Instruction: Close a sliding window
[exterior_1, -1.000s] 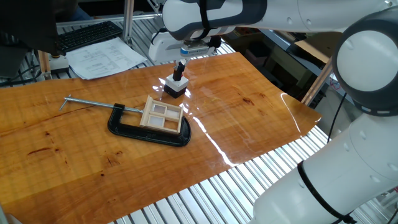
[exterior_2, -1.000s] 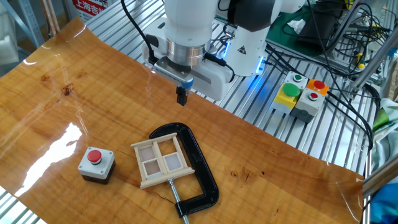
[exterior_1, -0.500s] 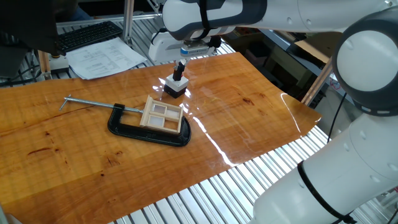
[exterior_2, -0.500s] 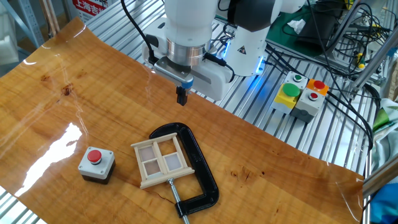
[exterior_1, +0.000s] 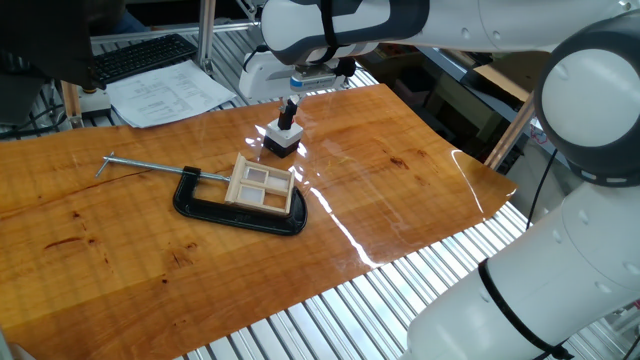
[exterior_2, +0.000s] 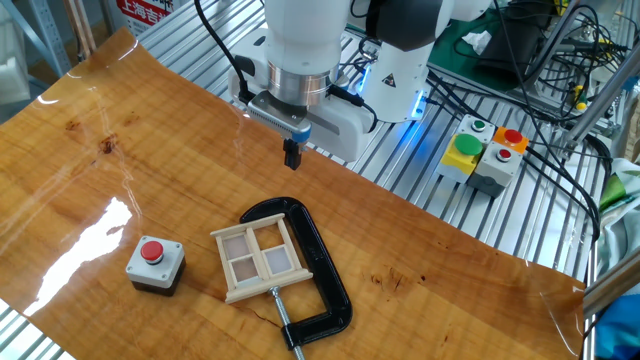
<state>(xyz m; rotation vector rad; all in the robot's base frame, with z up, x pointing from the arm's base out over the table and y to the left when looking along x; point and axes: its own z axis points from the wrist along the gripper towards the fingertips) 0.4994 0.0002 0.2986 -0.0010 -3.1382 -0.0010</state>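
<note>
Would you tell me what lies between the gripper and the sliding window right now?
Only the C-clamp's black rim and bare tabletop: in the other fixed view, the gripper hangs above and apart from the window.

The counter (exterior_1: 120, 250) is a glossy orange-brown wooden sheet that reflects bright light. It lies on a frame of ribbed aluminium rails (exterior_2: 480, 215). Behind it are a black keyboard (exterior_1: 145, 55), printed papers (exterior_1: 165, 95) and many cables (exterior_2: 545, 60).

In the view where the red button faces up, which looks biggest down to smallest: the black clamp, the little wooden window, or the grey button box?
1. Black clamp, the longest outline.
2. Wooden window, held inside the clamp.
3. Grey button box, clearly smallest.
All three sit about equally near the camera, so the order looks reliable.
</note>
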